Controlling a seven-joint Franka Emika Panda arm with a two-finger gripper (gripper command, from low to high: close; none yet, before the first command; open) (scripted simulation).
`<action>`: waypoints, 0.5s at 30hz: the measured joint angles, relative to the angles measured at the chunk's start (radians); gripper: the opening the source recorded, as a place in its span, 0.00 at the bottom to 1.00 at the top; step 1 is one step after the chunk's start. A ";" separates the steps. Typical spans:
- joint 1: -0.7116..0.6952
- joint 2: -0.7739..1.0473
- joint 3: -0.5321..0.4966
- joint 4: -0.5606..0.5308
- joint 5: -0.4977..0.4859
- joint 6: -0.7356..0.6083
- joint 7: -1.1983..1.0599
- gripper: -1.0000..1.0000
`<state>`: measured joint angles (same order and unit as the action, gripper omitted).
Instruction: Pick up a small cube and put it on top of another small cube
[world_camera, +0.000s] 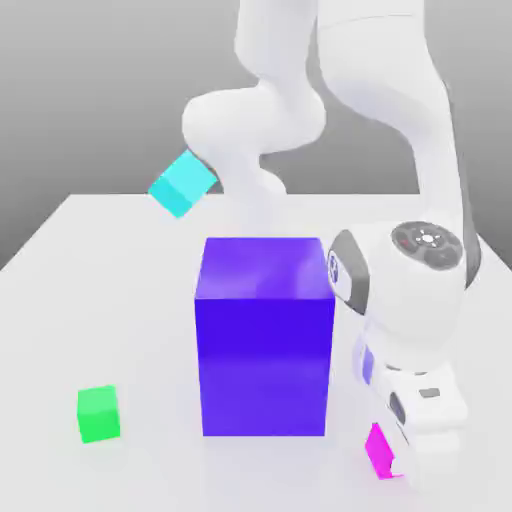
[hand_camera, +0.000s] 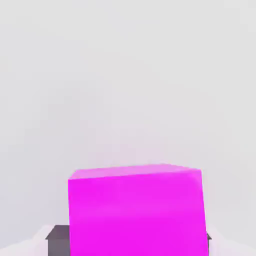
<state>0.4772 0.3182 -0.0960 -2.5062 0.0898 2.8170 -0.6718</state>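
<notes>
Claw (world_camera: 398, 462) clamped on magenta cube (world_camera: 380, 449), apparently at table (world_camera: 60, 300) level; green cube (world_camera: 98, 414) well apart.

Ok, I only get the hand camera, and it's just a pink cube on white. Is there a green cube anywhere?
Observer: Yes, the green cube sits on the table, near the front on the exterior view's left.
Operator: Is anything in the way to it?
Observer: A big purple-blue block stands between it and the magenta cube, which the gripper has on the block's right in that view.
Operator: Any more cubes?
Observer: One cyan cube, tilted, in mid-air, up and to the left of the block in that view.
</notes>
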 joint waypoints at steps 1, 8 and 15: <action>0.008 -0.034 -0.009 -0.007 -0.006 -0.024 0.004 0.00; -0.029 -0.036 -0.115 0.108 -0.105 -0.086 -0.002 0.00; -0.200 -0.129 -0.288 0.061 -0.178 -0.121 -0.147 0.00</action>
<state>0.2769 0.1890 -0.3843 -2.4453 -0.0878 2.6956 -0.8192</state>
